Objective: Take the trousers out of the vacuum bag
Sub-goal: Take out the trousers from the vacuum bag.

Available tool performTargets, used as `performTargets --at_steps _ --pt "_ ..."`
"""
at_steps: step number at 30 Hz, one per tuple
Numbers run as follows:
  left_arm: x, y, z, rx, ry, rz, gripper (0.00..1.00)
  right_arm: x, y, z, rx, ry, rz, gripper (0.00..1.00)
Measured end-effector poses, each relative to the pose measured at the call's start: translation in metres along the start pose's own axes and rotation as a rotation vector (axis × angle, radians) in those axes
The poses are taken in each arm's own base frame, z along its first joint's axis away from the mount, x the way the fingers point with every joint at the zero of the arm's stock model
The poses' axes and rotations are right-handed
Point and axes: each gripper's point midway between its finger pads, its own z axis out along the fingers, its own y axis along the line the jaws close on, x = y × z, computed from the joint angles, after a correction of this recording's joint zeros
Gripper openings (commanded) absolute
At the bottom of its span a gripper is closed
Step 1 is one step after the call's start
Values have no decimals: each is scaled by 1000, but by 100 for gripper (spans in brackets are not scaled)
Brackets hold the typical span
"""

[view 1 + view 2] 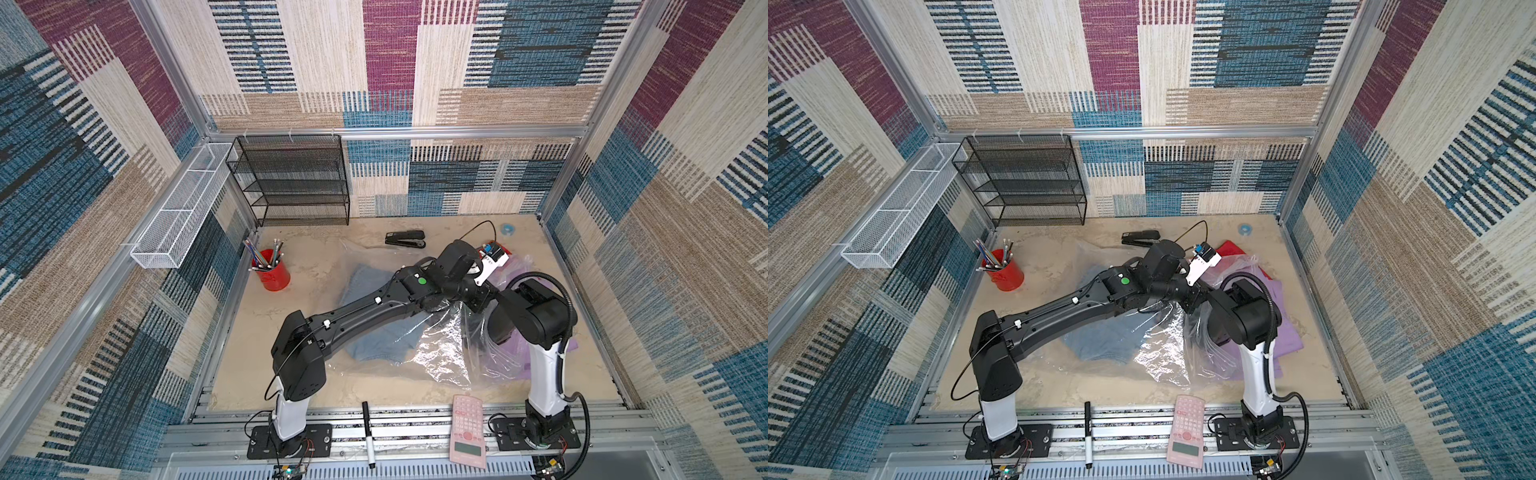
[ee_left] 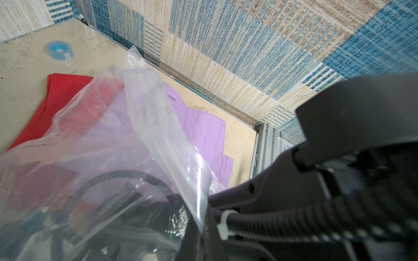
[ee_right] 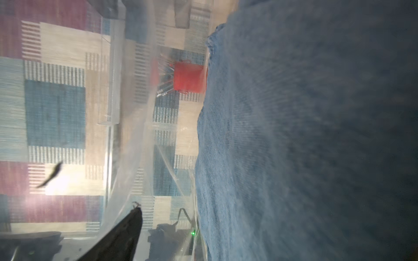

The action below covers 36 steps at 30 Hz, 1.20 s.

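Trousers lie in three spots: the denim pair (image 1: 374, 345) sits mid-counter (image 1: 316, 390) under the clear film of the vacuum bag (image 1: 440, 353), while the lilac pair (image 1: 1287, 332) and red pair (image 2: 63, 95) lie at your right, with film draped across them. Your left pincer is clenched, though you cannot see on what. Your right pincer (image 3: 208, 235) is spread wide inside the bag, beside the denim.

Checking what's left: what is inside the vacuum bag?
Blue denim trousers, seen through the bag. The right arm hides its mouth; whether the red trousers and lilac trousers lie fully outside is unclear.
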Motion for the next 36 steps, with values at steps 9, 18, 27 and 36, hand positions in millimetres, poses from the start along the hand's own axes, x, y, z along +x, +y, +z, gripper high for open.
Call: performTargets --at_steps 9,18,27,36 --pt "-8 -22 -6 84 -34 24 0 21 6 -17 20 -12 29 91" --pt "-28 -35 -22 121 -100 55 0 28 1 -25 36 -23 30 96" --pt "-42 -40 -31 121 -128 72 0 31 -6 -19 34 6 117 96" --pt "-51 -43 -33 128 -144 78 0 24 27 5 -24 2 -128 94"
